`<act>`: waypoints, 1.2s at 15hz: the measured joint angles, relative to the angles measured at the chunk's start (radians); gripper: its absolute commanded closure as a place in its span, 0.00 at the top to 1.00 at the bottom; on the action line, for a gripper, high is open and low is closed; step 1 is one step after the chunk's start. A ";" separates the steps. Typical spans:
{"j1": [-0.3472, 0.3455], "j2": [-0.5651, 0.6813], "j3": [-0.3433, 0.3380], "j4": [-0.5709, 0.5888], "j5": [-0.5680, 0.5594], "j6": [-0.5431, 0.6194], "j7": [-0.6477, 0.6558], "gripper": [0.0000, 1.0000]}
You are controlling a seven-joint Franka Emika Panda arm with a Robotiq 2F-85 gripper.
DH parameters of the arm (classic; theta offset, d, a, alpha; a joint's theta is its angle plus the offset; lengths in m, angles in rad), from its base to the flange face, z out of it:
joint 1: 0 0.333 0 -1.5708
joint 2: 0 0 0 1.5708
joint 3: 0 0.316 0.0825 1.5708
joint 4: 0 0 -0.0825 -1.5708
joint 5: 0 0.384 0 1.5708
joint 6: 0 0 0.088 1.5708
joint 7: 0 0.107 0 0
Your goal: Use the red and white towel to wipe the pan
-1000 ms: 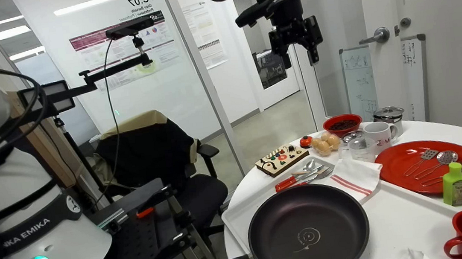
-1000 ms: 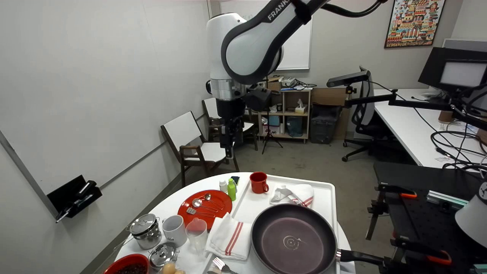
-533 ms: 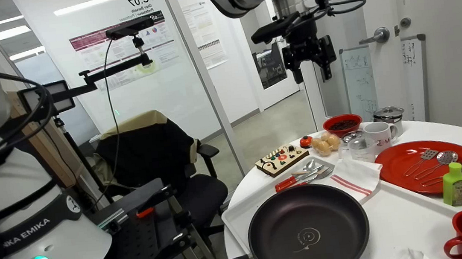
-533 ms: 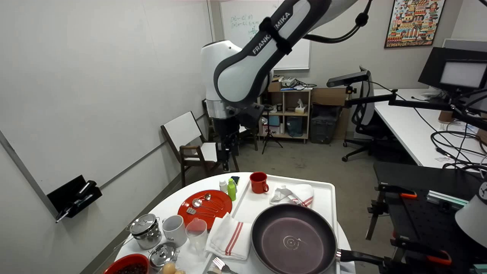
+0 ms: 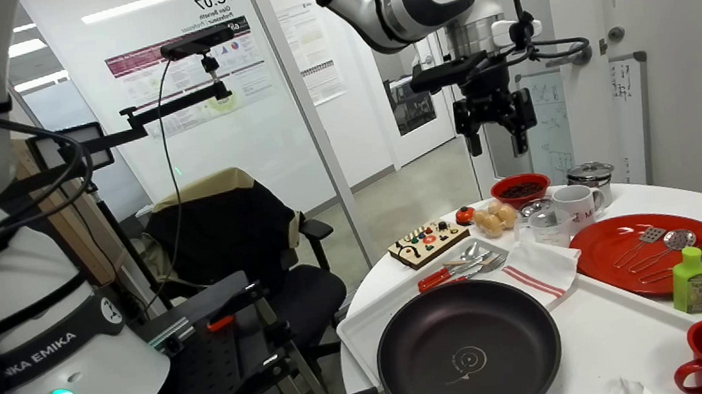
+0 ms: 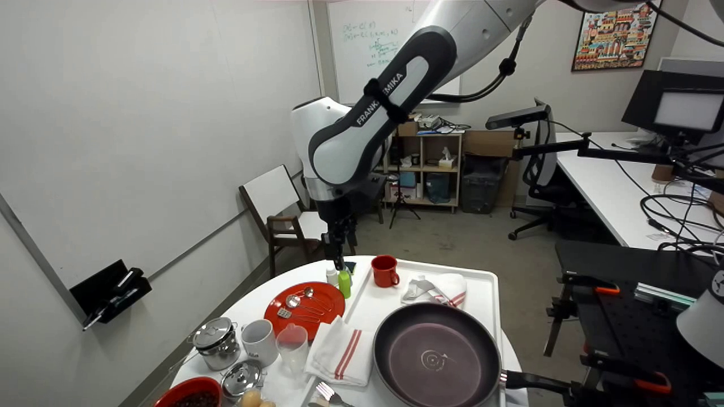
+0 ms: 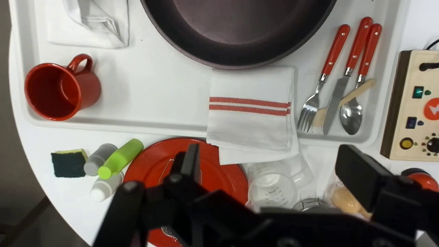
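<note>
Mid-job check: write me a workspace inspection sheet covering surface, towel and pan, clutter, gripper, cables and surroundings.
Surface: white tray on white table.
Job's things: folded red and white towel lies across the tray's edge beside the pan.
Clutter: second striped cloth, red mug and cutlery in the tray; utensils on the red plate.
Gripper: open above the table, holding nothing.
Cables: black cable runs along the arm; nothing seen across towel or pan.
Surroundings: white-backed chair by the wall.
People: nothing seen.

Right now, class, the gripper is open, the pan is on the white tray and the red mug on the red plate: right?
Wrong spot for the red mug: the wrist view shows it on the white tray. The rest holds: the gripper open, the pan on that tray.
</note>
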 measured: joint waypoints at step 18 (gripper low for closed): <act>0.001 0.040 0.003 0.039 -0.003 -0.028 0.005 1.00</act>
